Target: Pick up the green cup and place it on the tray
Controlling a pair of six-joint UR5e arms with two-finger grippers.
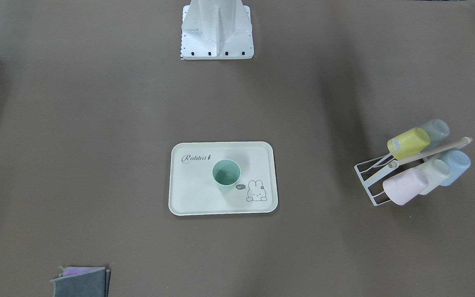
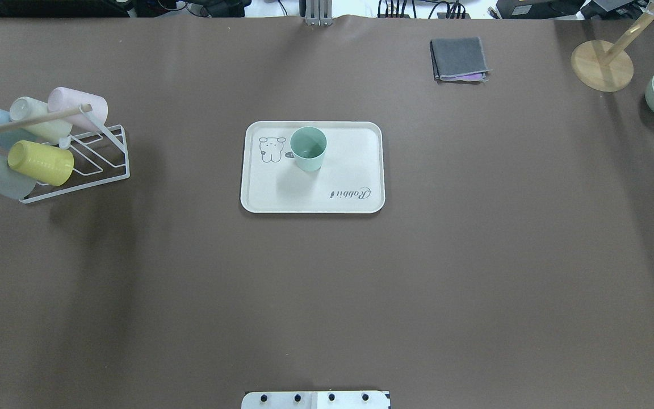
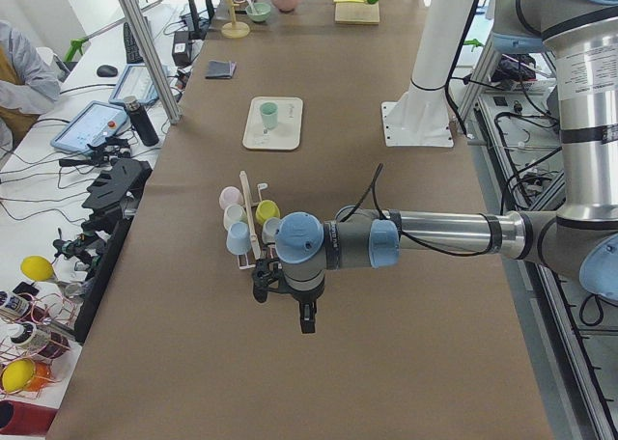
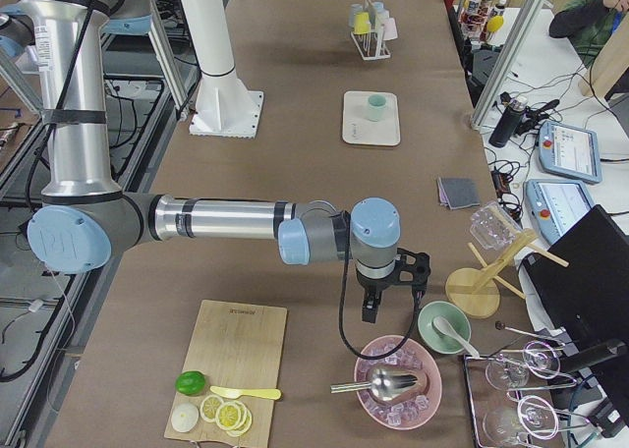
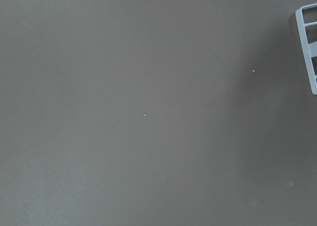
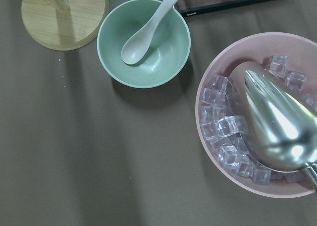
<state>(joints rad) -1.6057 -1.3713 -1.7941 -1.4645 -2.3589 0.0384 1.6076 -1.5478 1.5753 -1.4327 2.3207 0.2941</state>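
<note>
The green cup (image 1: 226, 174) stands upright on the cream "Rabbit" tray (image 1: 196, 194), near the bunny drawing. Both also show in the overhead view, cup (image 2: 308, 149) on tray (image 2: 349, 170), and small in the side views (image 3: 269, 116) (image 4: 375, 106). My left gripper (image 3: 307, 320) hangs over bare table beside the cup rack, far from the tray. My right gripper (image 4: 371, 312) hangs over the table's other end, above the bowls. Neither shows in the overhead or front view, so I cannot tell whether they are open or shut.
A white wire rack (image 1: 364, 183) (image 2: 127, 159) holds several pastel cups. A folded grey cloth (image 2: 458, 58) lies beyond the tray. A green bowl with a spoon (image 6: 143, 42), a pink bowl of ice with a metal scoop (image 6: 218, 132) and a wooden stand base (image 6: 64, 15) sit below the right wrist.
</note>
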